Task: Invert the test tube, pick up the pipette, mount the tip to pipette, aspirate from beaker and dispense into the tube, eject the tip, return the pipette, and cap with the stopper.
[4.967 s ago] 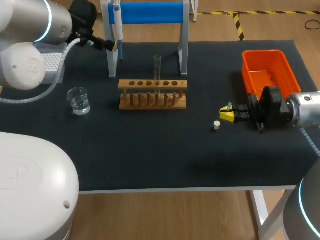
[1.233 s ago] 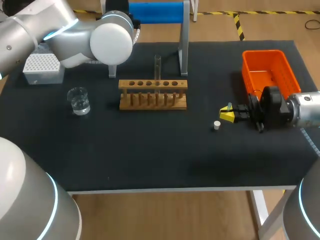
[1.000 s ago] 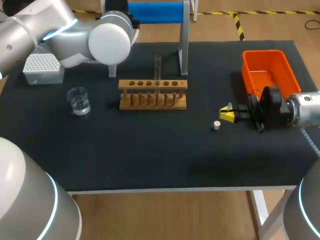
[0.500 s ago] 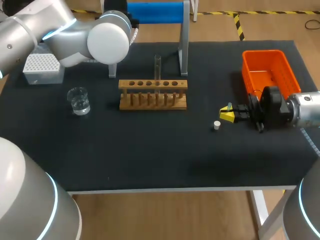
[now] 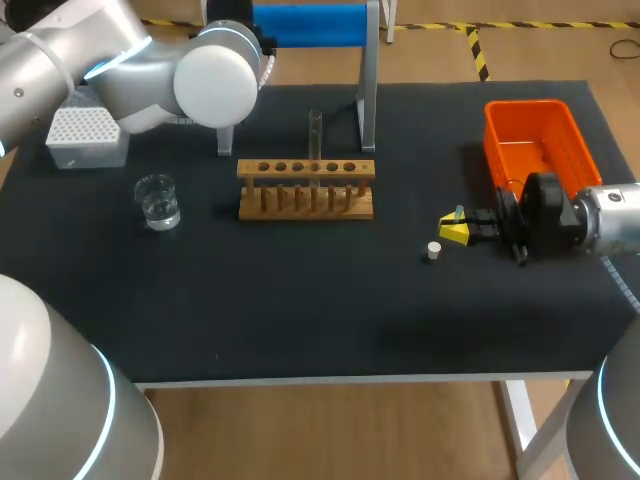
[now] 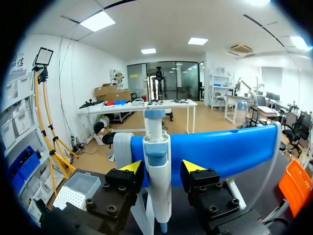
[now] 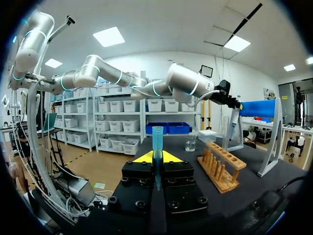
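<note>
At the back stand (image 5: 366, 70) my left arm (image 5: 215, 85) hides its own gripper in the head view. In the left wrist view the white and blue pipette (image 6: 157, 147) hangs on the stand's blue bar (image 6: 230, 152) between my left gripper's (image 6: 162, 169) fingers, one touching it and the other a sliver off, so it is open. The clear test tube (image 5: 315, 135) stands upright in the wooden rack (image 5: 306, 188). My right gripper (image 5: 452, 231) is held well above the table at the right, shut on a thin blue tip (image 7: 157, 142). A small white stopper (image 5: 433, 251) lies on the table below it.
A glass beaker (image 5: 157, 200) with liquid stands left of the rack. The white tip box (image 5: 85, 135) sits at the back left. An orange bin (image 5: 540, 145) occupies the back right, behind my right arm.
Since five seconds ago my left arm has swung in over the pipette stand; within the last second it only edges slightly left. The right arm has not moved.
</note>
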Available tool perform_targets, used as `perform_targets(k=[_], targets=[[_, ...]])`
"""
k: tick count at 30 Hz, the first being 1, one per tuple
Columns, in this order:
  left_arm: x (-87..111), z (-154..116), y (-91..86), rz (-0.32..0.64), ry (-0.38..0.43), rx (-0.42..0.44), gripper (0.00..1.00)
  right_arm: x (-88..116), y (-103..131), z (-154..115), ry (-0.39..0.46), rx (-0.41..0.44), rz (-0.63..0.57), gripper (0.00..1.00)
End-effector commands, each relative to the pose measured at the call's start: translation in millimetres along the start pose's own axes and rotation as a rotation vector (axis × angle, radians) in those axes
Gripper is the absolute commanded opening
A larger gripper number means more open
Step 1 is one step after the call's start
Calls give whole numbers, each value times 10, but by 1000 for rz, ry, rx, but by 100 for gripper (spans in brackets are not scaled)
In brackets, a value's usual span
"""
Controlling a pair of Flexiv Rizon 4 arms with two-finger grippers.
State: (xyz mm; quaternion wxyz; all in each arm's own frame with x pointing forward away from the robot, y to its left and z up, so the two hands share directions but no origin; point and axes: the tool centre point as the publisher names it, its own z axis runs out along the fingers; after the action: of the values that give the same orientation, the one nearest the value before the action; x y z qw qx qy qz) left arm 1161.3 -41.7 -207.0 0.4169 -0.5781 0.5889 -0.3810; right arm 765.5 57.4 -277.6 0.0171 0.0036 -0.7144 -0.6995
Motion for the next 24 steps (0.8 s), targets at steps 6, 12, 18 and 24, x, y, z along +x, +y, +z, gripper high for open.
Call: perform_targets(k=[6,12,18,24], targets=[[16,45,-2,-4,3,-1,47,6,-1,-2,-1,0,-1,0],[19,51,-2,-6,6,0,38,6,-1,-2,-1,0,-1,0],[16,58,6,-11,5,-4,37,6,-1,-2,-1,0,-1,0],[10,72,25,-14,5,-8,33,6,-1,-2,-1,0,-1,0]])
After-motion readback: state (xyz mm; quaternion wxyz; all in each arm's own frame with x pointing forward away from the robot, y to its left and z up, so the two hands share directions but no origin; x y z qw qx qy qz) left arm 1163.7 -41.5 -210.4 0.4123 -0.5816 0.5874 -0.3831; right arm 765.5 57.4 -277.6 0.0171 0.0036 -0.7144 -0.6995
